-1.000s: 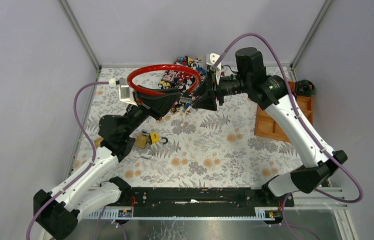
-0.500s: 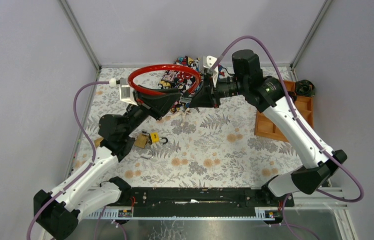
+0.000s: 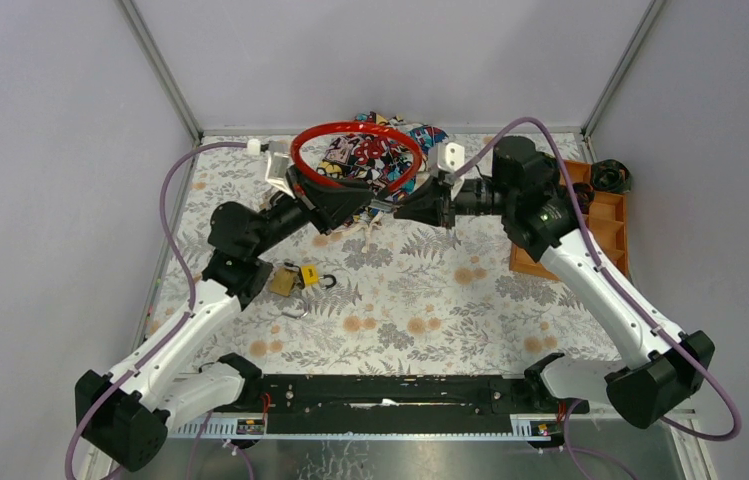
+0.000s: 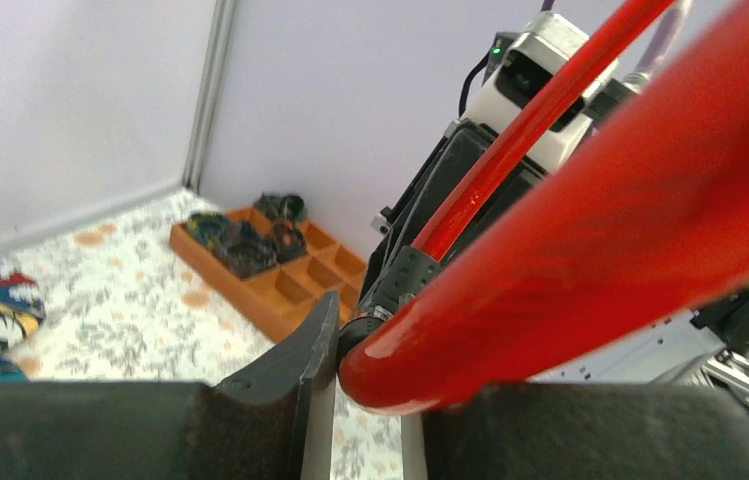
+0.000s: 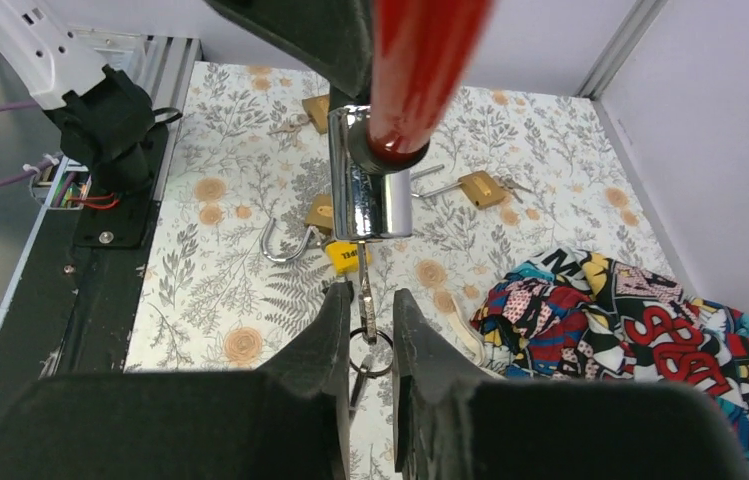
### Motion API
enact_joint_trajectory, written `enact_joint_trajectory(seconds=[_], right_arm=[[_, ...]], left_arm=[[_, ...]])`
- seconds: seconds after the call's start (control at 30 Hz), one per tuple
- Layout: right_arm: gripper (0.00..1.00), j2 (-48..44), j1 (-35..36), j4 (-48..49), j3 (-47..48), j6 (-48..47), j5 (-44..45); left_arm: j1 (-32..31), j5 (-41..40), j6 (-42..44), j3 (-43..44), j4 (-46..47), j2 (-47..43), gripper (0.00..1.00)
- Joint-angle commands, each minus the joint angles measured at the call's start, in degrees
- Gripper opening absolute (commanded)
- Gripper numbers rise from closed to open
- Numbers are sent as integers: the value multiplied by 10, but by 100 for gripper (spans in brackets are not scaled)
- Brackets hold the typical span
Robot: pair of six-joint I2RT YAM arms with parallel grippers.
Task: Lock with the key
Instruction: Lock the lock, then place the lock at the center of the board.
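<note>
My left gripper (image 3: pixel 348 197) is shut on the red cable lock (image 3: pixel 355 130), holding its loop up over the far middle of the table. In the left wrist view the red cable (image 4: pixel 570 260) lies clamped between the fingers of the left gripper (image 4: pixel 370 340). The lock's chrome barrel (image 5: pixel 370 195) hangs from the cable end with the key (image 5: pixel 364 290) sticking out of it, a key ring (image 5: pixel 368 352) on its end. My right gripper (image 5: pixel 368 295) stands around the key, jaws narrowly open, a gap showing on both sides of the blade.
Brass padlocks (image 3: pixel 285 280) with a yellow tag and a loose shackle lie on the flowered mat at left centre; another padlock (image 5: pixel 480 187) also lies there. A colourful cloth (image 3: pixel 370 150) lies at the back. A wooden compartment tray (image 3: pixel 612 215) stands at the right edge.
Both arms and the red loop have shifted to the right. The right gripper closed in on the key.
</note>
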Motion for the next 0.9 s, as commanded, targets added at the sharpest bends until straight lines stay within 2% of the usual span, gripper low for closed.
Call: enact_joint_trajectory(seconds=[0.0,0.13,0.23,0.33,0.43,0.53,0.6,0.7,0.77,0.87], right_arm=[[0,-19,-52,-70,-71,-21,51],[0,-31,-55,-103,-89,-30,67],[0,-37,-84,-100,-129,-23,49],[0,-54,-91,-31,-166,28,9],[0,-52,-91,37,-172,96,-42],[0,-58,-91,34,-162,101,-42],[0,-63,-91,9,-155,99,-12],[0,-45,-93,-62,-133,99,62],[0,-19,-93,-95,-126,139,92],[0,17,-93,-133,-141,215,168]], left_arm=[[54,-11,48,92,46,-45,0],[87,-3,96,118,-58,-42,0],[125,-5,70,130,-22,-32,0],[137,4,34,119,26,-33,0],[137,19,-12,95,34,-37,0],[136,20,-21,70,24,-39,0],[136,13,-7,69,14,-40,0],[136,19,60,60,0,-44,0],[129,20,113,48,-57,-42,0],[91,-17,186,58,-256,-16,0]])
